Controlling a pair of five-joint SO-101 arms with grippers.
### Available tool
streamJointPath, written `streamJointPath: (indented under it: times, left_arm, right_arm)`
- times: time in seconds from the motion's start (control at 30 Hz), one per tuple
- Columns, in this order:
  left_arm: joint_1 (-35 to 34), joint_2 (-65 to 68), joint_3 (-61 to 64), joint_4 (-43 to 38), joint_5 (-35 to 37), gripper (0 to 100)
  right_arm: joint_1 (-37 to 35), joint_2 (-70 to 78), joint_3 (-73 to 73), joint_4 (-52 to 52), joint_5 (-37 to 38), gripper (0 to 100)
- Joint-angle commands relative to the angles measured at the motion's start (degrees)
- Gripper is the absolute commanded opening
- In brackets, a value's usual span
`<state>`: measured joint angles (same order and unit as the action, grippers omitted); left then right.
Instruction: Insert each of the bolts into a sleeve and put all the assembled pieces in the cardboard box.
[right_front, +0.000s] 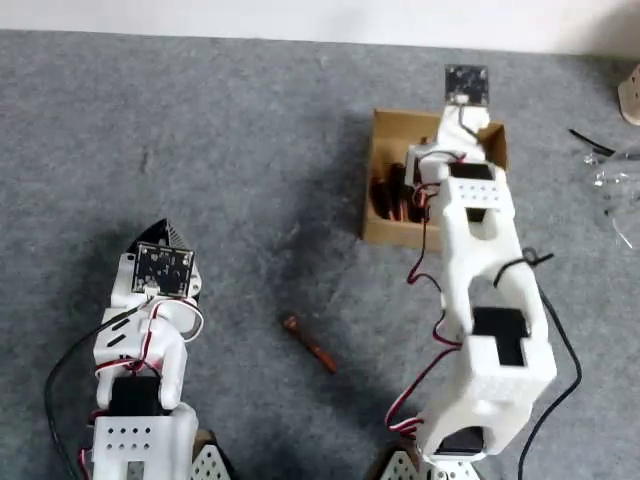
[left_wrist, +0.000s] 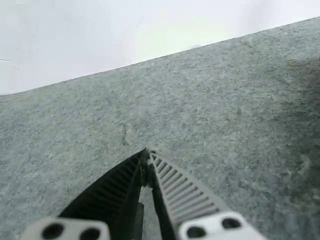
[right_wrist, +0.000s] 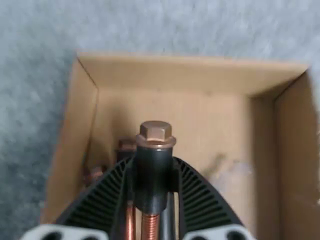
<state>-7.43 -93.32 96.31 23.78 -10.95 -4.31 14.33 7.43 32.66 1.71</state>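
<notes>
- Risk: the right gripper (right_wrist: 153, 161) holds the piece over the box (right_wrist: 165, 70). Dropped carelessly, the bolt (right_wrist: 155, 132) could slip from its sleeve (right_wrist: 151, 182) or bounce off the pieces (right_front: 392, 200) already inside.
- The right jaws pinch the black sleeve, with the bolt's head poking out toward the box's far wall.
- The left gripper (left_wrist: 148, 155), near left, has its jaws pressed together on nothing.
- A loose bolt (right_front: 308, 343) lies between the arms and could be overlooked.

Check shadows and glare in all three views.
High view: dark shadow beside the left tool; cardboard box interior shaded under the right arm. Left wrist view: pale surface past the mat glares. Right wrist view: boxed pieces beyond the held sleeve sit shaded.
</notes>
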Motion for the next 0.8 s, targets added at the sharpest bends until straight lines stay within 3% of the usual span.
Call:
streamJointPath:
  times: [0.0,0.1,0.3,0.63,0.77]
  left_arm:
    - [-0.4,-0.66,1.36,-1.41,-0.35,0]
    - [-0.4,-0.66,1.36,-1.41,-0.35,0]
    - [-0.4,-0.66,1.36,-1.41,-0.35,0]
    - [-0.4,-0.66,1.36,-1.23,-0.35,0]
    - [-0.4,-0.66,1.36,-1.14,-0.35,0]
  right_arm:
    - [0.84,1.01,-3.91,-0.04,-0.53,0.9]
    - [2.15,2.59,-3.82,-0.04,-1.58,0.9]
    - [7.78,5.41,-3.91,-1.71,-16.44,0.9]
    - [7.87,8.92,-4.0,-1.8,-8.09,1.5]
    - [7.87,9.01,-3.91,-1.71,-7.74,14.1]
